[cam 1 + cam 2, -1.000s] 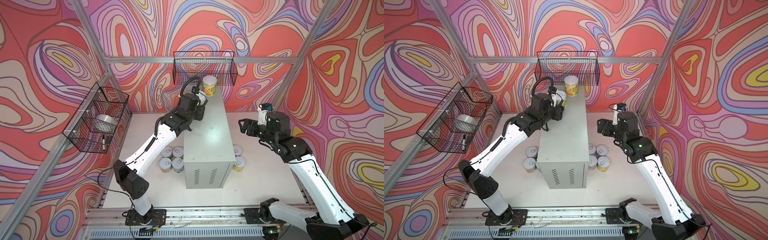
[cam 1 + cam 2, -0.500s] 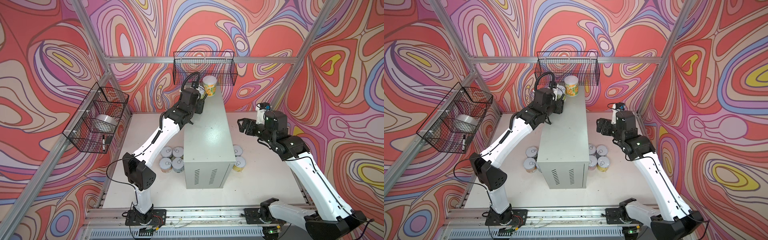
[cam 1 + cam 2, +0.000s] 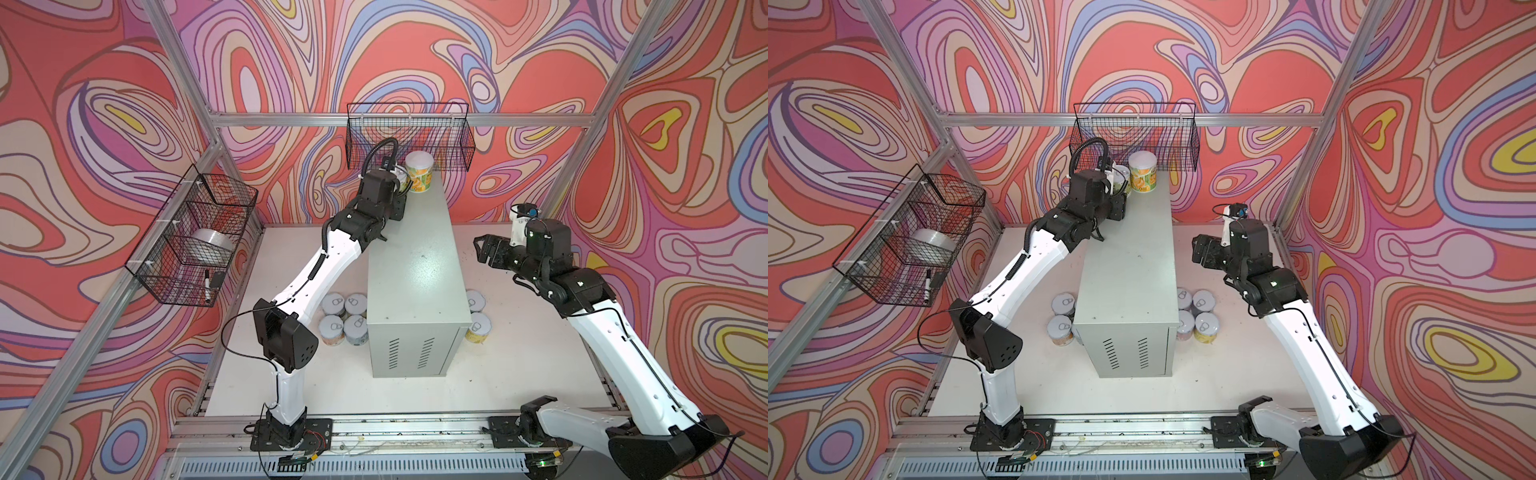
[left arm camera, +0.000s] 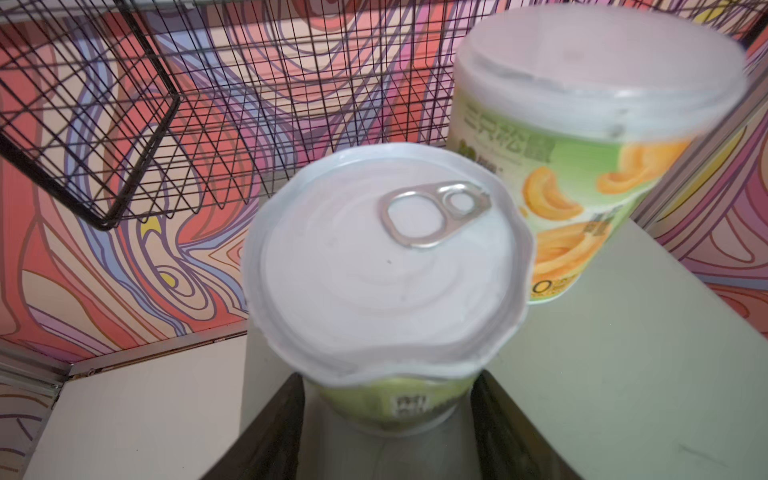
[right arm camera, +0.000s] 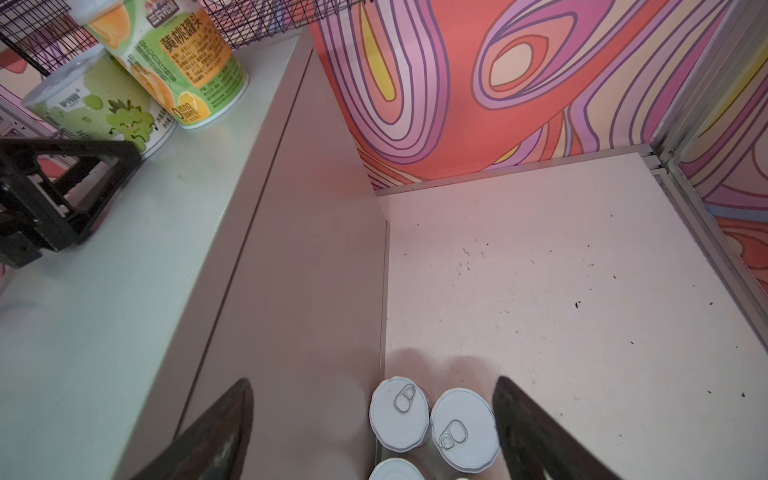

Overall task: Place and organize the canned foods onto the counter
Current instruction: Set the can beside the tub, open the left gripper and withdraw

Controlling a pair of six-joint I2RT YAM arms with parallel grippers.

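Right now my left gripper [image 4: 387, 376] is part open and pushing a green can [image 4: 374, 270] along the counter, with its fingertips against the near side of the label just under the pull-tab lid. The green can stands upright at the far end of the counter [image 3: 415, 282], close to the left edge. Just beside it, nearer the middle of that far end, stands a peach can [image 4: 582, 145] under a cloudy plastic cap. I cannot tell whether the two touch. A black wire basket [image 3: 449, 133] hangs on the back wall close behind and above both, crowding that end.

My right gripper [image 3: 483, 249] hangs off the counter's right side with its jaws wide apart and nothing between them. Below it, a right-hand group of cans [image 3: 1196, 316] sits on the white table [image 3: 519, 353], tight against the counter's right wall. A left-hand group of cans [image 3: 345, 318], four of them, sits against the opposite wall, and in both top views my left arm passes to the left of it. On the left wall a side basket [image 3: 166, 232] holds a roll of tape [image 3: 208, 245] and a marker [image 3: 206, 284], well apart from everything else.
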